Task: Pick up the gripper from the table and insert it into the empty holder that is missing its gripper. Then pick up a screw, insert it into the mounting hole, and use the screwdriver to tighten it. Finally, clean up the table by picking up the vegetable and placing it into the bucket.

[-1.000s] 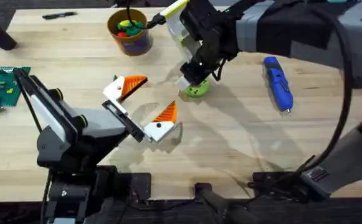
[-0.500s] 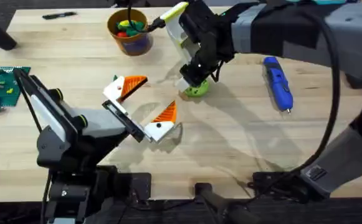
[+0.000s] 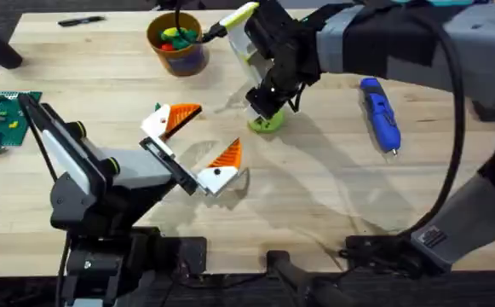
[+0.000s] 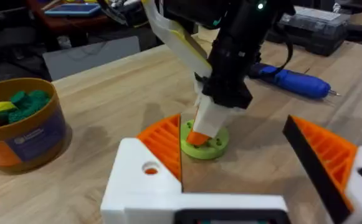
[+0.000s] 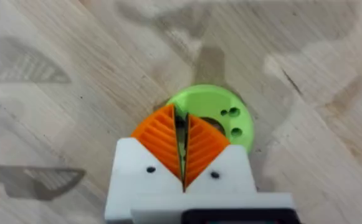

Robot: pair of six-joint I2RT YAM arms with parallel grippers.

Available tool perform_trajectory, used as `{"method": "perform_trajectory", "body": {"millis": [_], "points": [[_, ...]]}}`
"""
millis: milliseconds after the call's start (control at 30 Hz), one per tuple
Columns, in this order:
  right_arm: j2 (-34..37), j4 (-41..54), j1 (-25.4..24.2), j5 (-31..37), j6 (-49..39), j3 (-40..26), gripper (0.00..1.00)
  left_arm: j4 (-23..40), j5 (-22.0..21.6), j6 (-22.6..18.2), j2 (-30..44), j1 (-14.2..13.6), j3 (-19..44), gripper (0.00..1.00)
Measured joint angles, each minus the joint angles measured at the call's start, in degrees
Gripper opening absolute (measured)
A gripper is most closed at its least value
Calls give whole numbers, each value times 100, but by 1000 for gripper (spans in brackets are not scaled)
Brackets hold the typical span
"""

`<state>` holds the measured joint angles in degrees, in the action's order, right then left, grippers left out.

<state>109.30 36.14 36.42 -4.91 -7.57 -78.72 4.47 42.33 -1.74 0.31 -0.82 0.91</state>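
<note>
Fingers of the left gripper (image 3: 198,143) stand wide apart near the table's (image 3: 315,205) front, holding nothing, probably waiting clear of the work. Just beyond, right of centre, the right gripper (image 5: 182,163) points straight down over the lime-green disc (image 5: 221,115), its orange pads pressed together on something thin I cannot make out, perhaps a screw plucked from the disc. Farther right lies the screwdriver (image 3: 381,114), untouched. At the far side sits the bucket (image 3: 176,43), with green, yellow and red toys inside.
</note>
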Motion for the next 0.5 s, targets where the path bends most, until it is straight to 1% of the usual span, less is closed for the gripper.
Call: {"method": "perform_trajectory", "body": {"millis": [300, 500], "points": [[0, 26, 0, 17, 0, -9, 5, 0, 0, 0, 0, 0, 0, 985], [0, 438, 0, 21, 0, -235, 5, 0, 0, 0, -2, 0, 0, 985]]}}
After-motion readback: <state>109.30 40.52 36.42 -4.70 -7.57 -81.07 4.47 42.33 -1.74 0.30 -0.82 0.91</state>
